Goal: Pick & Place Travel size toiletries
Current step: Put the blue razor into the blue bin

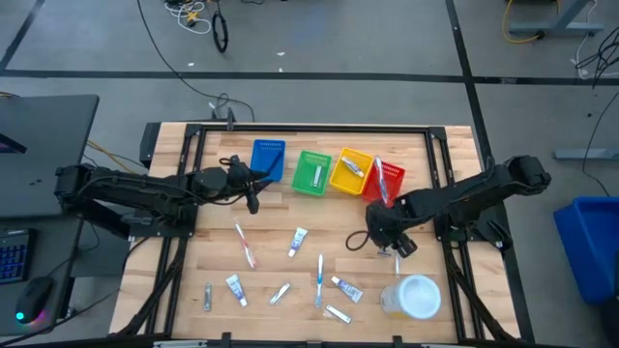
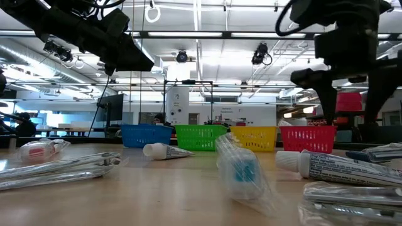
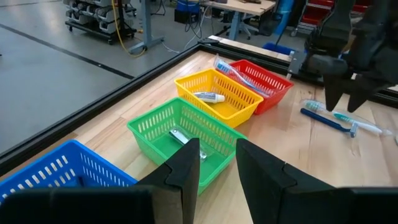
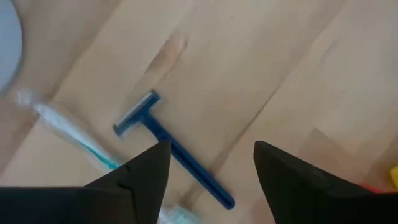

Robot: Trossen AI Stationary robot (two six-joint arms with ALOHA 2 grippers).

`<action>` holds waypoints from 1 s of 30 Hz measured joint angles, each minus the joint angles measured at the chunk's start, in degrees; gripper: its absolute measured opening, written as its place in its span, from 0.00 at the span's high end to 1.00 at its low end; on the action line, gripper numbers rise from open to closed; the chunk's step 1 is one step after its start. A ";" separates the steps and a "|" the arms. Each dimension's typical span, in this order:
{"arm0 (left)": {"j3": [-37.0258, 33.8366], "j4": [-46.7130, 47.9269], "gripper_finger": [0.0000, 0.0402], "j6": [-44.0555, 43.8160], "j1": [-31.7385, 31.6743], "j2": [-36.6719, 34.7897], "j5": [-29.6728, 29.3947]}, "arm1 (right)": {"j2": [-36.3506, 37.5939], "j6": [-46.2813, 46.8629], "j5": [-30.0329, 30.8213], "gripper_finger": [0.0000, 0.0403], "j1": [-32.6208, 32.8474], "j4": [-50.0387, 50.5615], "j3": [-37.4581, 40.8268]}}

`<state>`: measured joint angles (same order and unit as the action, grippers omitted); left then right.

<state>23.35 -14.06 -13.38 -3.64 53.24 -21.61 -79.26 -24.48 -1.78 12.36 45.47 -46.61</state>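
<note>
My right gripper (image 1: 393,242) (image 4: 210,149) hovers open over a dark blue razor (image 4: 169,148), which lies flat on the wood beside a wrapped white toothbrush (image 4: 67,129). My left gripper (image 1: 253,189) (image 3: 214,163) waits open in the air by the blue basket (image 1: 268,159), holding nothing. More toiletries lie loose on the near half of the table: a pink toothbrush (image 1: 245,244), a white tube (image 1: 297,242), a blue toothbrush (image 1: 320,275) and further tubes (image 1: 346,288). The green basket (image 3: 180,127) holds a nail clipper, the yellow basket (image 3: 217,93) a tube, and the red basket (image 3: 261,79) a wrapped toothbrush.
The four baskets stand in a row along the far side, the red basket (image 1: 387,179) just beyond my right gripper. A large round translucent container (image 1: 414,296) sits near the near right corner. Bare wood lies between the baskets and the loose items.
</note>
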 joint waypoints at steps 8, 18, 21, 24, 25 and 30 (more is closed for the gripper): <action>0.00 0.02 0.72 -1.08 0.00 0.00 0.16 | -6.24 -2.11 0.09 0.44 0.48 0.61 0.93; 0.00 0.02 0.72 -1.04 0.01 0.01 1.75 | -10.71 -4.03 0.24 0.52 0.48 -1.88 2.08; 0.00 0.04 0.72 -1.04 0.02 0.01 1.77 | -10.75 -4.62 0.24 0.58 0.48 -2.96 2.08; 0.00 0.04 0.72 -1.04 0.02 0.00 1.77 | -10.75 -4.89 0.23 0.67 0.48 -4.96 2.08; 0.00 0.04 0.72 -1.03 0.02 0.01 1.77 | -10.75 -4.54 0.17 0.70 0.48 -5.55 2.08; 0.00 0.07 0.72 -1.01 0.02 0.00 1.77 | -10.75 -4.45 0.04 0.82 0.48 -10.83 2.08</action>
<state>23.35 -14.00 -14.39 -3.62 53.24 -19.84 -90.02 -28.92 -1.74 12.84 34.64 -44.53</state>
